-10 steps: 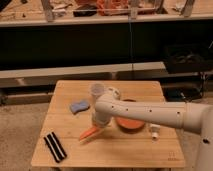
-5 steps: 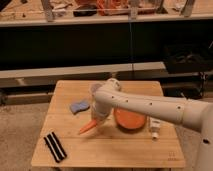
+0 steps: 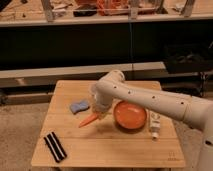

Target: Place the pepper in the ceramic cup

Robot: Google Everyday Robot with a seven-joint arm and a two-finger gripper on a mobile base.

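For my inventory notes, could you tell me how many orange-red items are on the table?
2: the pepper at the gripper, left of centre, and the plate right of it.

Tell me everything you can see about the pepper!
The pepper is slim, orange-red and pointed like a small carrot. It looks smooth. It hangs slanted above the wooden table, its tip pointing down toward the left. Its upper end is hidden in the gripper, which is shut on it, so no stem shows. It is between the blue sponge and the orange plate, touching neither as far as I can tell. It is not in a cup yet.
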